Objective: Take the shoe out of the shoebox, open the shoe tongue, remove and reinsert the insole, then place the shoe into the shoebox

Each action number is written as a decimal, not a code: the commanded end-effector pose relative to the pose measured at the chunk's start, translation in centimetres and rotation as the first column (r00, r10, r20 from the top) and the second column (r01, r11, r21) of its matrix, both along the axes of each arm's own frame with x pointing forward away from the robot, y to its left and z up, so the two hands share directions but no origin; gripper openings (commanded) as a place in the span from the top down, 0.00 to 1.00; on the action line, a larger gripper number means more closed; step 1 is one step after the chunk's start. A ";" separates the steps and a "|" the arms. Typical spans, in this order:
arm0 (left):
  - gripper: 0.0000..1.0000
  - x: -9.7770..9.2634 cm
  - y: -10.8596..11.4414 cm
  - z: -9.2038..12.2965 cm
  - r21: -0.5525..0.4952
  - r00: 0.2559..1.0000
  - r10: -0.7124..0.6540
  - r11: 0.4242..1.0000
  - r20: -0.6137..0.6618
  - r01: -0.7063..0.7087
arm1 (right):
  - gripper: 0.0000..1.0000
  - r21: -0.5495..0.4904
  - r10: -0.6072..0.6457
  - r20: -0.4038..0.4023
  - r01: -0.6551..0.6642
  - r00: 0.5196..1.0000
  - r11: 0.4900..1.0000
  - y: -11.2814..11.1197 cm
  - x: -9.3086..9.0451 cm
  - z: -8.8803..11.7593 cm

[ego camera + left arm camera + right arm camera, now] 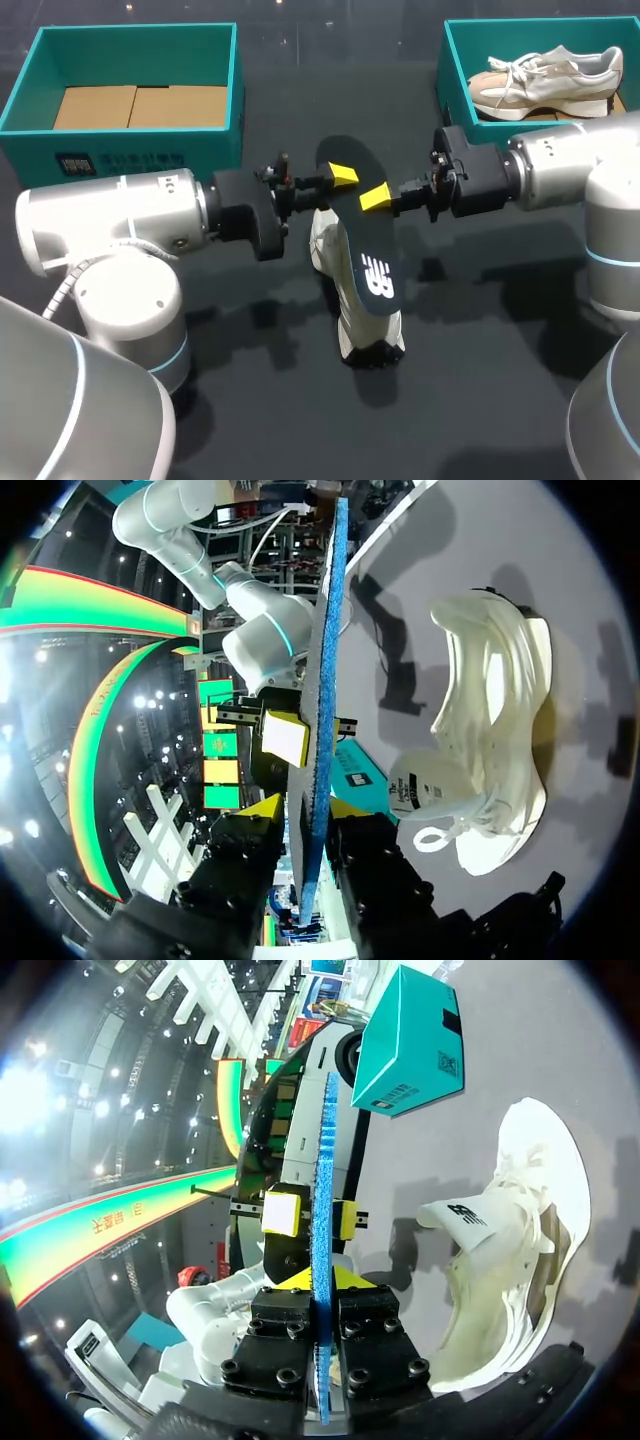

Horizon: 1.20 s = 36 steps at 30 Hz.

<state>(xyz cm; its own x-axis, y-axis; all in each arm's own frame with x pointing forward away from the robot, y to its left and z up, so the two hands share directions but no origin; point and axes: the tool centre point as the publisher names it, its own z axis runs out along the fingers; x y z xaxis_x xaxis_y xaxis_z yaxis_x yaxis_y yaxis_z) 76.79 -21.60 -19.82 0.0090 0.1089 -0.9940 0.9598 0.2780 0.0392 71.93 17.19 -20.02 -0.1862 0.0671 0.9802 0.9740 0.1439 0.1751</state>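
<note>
Both tools are closed on the black insole (pixel 368 250), which is held clear above the middle of the dark surface (pixel 480 400) — the left tool (pixel 338 177) grips it from one side and the right tool (pixel 380 197) from the opposite side, each with a yellow tip against either face. The white shoe (pixel 368 335) lies on the surface beneath the insole, outside both boxes. Two teal boxes sit at the surface's far edge — the left shoebox (pixel 140 148) shows a cardboard floor, and the right shoebox (pixel 455 70) holds a second shoe (pixel 545 75).
</note>
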 end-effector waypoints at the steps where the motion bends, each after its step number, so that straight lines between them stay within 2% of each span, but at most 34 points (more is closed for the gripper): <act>1: 0.82 0.0 -0.8 -0.3 0.000 1.000 0.014 1.000 0.004 -0.014 | 1.00 0.001 -0.007 -0.002 0.007 1.000 1.000 0.3 0.0 -0.1; 8: 0.82 0.1 -1.2 -0.6 0.001 1.000 0.019 1.000 0.005 -0.019 | 1.00 0.003 -0.019 -0.006 0.019 1.000 1.000 0.2 0.1 -0.2; 10: 0.85 0.1 -1.3 -0.6 0.002 1.000 0.021 1.000 0.006 -0.021 | 1.00 0.004 -0.019 -0.006 0.019 1.000 1.000 0.2 0.2 -0.2; 13: 1.00 0.3 -1.4 -0.7 0.004 1.000 0.025 1.000 0.006 -0.025 | 1.00 0.005 -0.019 -0.007 0.019 1.000 1.000 0.2 0.2 -0.2; 19: 1.00 0.3 -1.5 -0.7 0.001 1.000 0.030 1.000 0.009 -0.030 | 1.00 0.014 -0.021 -0.008 0.021 1.000 1.000 0.0 0.3 -0.3; 20: 1.00 0.3 -1.4 -0.6 0.000 1.000 0.030 1.000 0.009 -0.030 | 0.56 0.017 -0.022 -0.004 0.022 1.000 1.000 0.0 0.3 -0.4; 21: 1.00 0.2 -1.4 -0.6 -0.001 0.999 0.031 1.000 0.010 -0.031 | 0.38 0.018 -0.021 -0.001 0.021 1.000 1.000 -0.1 0.3 -0.4; 22: 1.00 0.2 -1.3 -0.5 -0.002 0.999 0.031 1.000 0.012 -0.031 | 0.00 0.017 -0.018 0.006 0.018 1.000 1.000 -0.3 0.3 -0.4; 27: 1.00 -0.3 -0.5 0.0 -0.002 0.999 0.032 0.999 0.019 -0.032 | 0.00 -0.032 0.013 0.072 -0.011 0.997 0.999 -2.0 0.0 -0.7; 29: 1.00 -0.6 0.0 0.2 0.004 1.000 0.027 1.000 0.015 -0.027 | 0.00 -0.076 0.035 0.169 -0.023 0.985 0.997 -3.4 -0.2 -0.8; 30: 1.00 -0.8 0.2 0.2 0.006 1.000 0.025 1.000 0.013 -0.025 | 0.00 -0.080 0.043 0.183 -0.029 0.982 0.996 -3.8 -0.3 -0.8; 31: 1.00 -1.0 0.5 0.3 0.011 1.000 0.021 1.000 0.009 -0.021 | 0.00 -0.083 0.045 0.184 -0.030 0.982 0.996 -4.7 -0.1 -0.8; 36: 1.00 -2.1 1.8 0.7 0.042 0.999 0.029 0.999 0.028 -0.030 | 0.00 -0.083 0.045 0.184 -0.030 0.982 0.996 -4.7 -0.1 -0.8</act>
<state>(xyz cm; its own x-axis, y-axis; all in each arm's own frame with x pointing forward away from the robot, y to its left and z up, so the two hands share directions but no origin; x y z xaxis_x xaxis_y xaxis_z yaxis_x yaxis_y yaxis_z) 75.99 -21.50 -19.72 0.0370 0.1378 -0.9898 0.9490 0.3055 0.0780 72.16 13.04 -21.19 -0.3676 0.1242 0.9217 0.9187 0.2025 0.3391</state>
